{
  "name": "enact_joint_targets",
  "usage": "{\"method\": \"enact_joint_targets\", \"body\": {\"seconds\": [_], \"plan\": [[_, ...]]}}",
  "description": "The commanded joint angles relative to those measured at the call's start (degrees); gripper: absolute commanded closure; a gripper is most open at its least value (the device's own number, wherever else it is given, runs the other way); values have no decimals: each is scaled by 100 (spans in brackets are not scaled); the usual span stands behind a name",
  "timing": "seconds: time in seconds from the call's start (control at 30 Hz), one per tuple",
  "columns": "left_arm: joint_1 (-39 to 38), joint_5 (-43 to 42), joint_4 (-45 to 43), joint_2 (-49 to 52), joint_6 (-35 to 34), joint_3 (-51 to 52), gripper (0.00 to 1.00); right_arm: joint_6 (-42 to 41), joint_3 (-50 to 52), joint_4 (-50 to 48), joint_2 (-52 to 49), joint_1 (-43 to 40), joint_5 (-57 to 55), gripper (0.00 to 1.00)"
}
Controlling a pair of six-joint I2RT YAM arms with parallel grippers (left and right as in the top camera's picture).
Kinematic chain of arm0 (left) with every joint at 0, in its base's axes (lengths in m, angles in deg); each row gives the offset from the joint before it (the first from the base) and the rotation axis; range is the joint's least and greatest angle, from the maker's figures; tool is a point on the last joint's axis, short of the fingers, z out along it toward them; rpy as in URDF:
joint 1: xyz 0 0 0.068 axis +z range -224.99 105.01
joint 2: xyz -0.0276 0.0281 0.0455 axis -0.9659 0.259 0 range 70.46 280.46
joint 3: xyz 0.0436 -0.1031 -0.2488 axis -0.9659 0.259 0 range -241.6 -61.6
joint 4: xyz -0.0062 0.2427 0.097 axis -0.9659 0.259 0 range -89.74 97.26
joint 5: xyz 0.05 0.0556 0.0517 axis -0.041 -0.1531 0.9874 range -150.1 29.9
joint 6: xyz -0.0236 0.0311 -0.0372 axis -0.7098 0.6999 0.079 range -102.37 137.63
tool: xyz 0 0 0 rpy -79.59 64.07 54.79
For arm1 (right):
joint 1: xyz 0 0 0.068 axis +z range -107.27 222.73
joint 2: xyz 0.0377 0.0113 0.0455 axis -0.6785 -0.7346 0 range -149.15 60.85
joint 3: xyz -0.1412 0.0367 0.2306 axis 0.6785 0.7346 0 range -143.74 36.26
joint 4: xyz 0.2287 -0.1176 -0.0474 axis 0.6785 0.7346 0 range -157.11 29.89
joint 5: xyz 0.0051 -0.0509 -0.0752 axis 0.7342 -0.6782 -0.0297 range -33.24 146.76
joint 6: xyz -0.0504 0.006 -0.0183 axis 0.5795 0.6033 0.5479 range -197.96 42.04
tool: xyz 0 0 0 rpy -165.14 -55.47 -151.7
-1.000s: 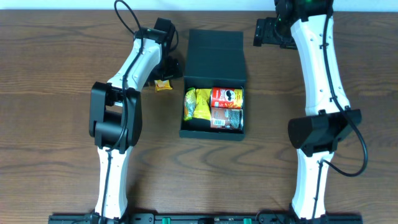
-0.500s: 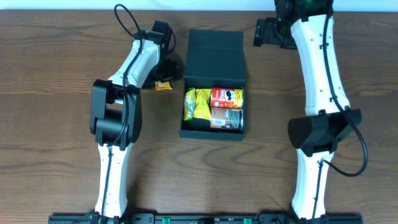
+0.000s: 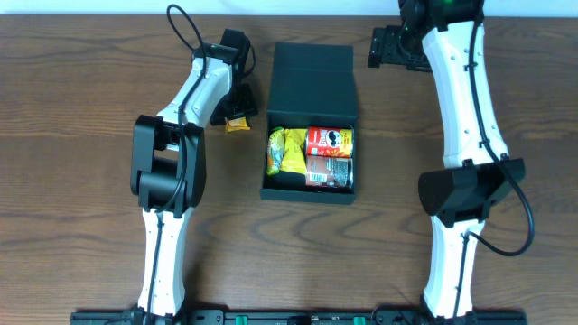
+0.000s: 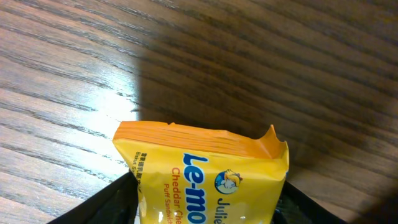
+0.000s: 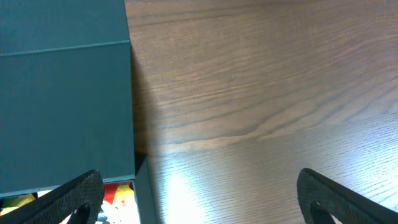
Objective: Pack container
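The dark teal-black container (image 3: 267, 162) stands open at the table's middle, its flap lid (image 3: 312, 77) laid flat behind it. Inside lie a yellow packet (image 3: 287, 151), a red can (image 3: 330, 139) and a second can (image 3: 330, 170). My left gripper (image 3: 237, 110) is left of the container, shut on an orange-yellow cheddar snack packet (image 3: 237, 125) that rests on the table. In the left wrist view the packet (image 4: 205, 168) sits between both fingers (image 4: 205, 214). My right gripper (image 3: 390, 47) is open and empty, right of the lid; its wrist view shows its open fingers (image 5: 199, 199) beside the lid (image 5: 62, 93).
The dark wooden table (image 3: 81, 181) lies under everything. The white arm links of my left arm (image 3: 167, 171) and right arm (image 3: 465, 171) stand at either side of the container.
My left gripper's fingers have closed in around the orange-yellow packet. The packet, the container and the right arm have not moved.
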Motion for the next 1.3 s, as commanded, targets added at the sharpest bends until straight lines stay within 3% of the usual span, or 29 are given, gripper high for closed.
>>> {"method": "enact_joint_targets", "body": {"seconds": [0.0, 0.47, 1.27], "plan": [[13, 146, -7, 164, 20, 26, 36, 72, -70, 7, 26, -2, -4, 1], [13, 144, -2, 162, 20, 24, 47, 72, -70, -20, 26, -2, -4, 1], [13, 129, 839, 151, 24, -822, 50, 70, -70, -164, 26, -2, -2, 1]]}}
